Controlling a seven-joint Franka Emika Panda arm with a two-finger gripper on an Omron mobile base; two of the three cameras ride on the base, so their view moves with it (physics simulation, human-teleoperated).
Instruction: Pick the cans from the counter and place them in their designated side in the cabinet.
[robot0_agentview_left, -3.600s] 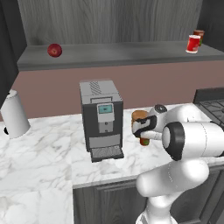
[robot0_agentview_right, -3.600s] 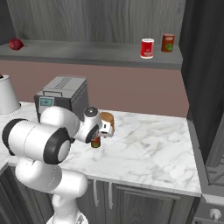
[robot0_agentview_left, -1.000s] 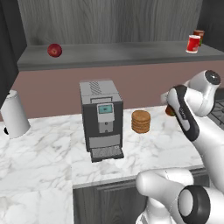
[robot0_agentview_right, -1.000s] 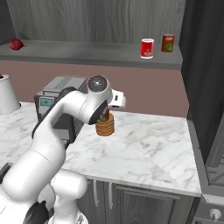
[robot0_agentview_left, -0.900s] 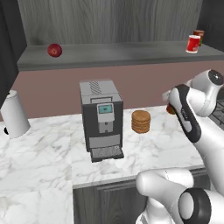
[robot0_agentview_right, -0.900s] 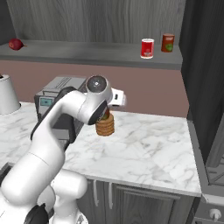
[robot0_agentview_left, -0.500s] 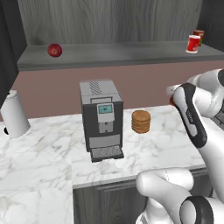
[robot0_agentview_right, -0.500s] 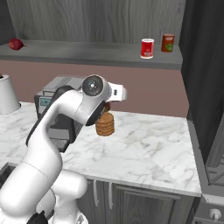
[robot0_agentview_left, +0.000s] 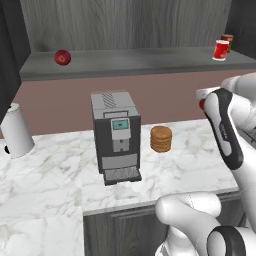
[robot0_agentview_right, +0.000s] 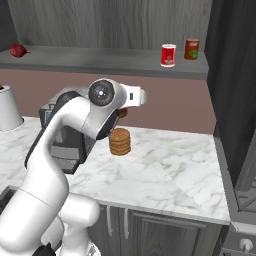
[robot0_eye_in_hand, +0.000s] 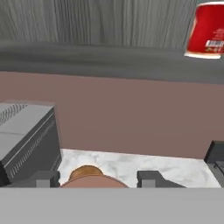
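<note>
1. The gripper (robot0_eye_in_hand: 97, 178) has risen off the counter (robot0_agentview_left: 190, 165) and now hangs up and right of the coffee machine (robot0_agentview_left: 116, 135).
2. Its jaws pinch a small red-brown object (robot0_agentview_left: 201, 104), probably a can.
3. The bright red can (robot0_agentview_right: 168, 55) and the darker can (robot0_agentview_right: 191, 49) stand on the cabinet shelf (robot0_agentview_left: 130, 62), high right of the machine.
4. This looks like the carry. Next it needs more lift and the correct side.
5. The red can shows a barcode, with no legible words.

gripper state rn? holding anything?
Gripper: closed on a small brown object between its fingertips; the object looks like a can.
</note>
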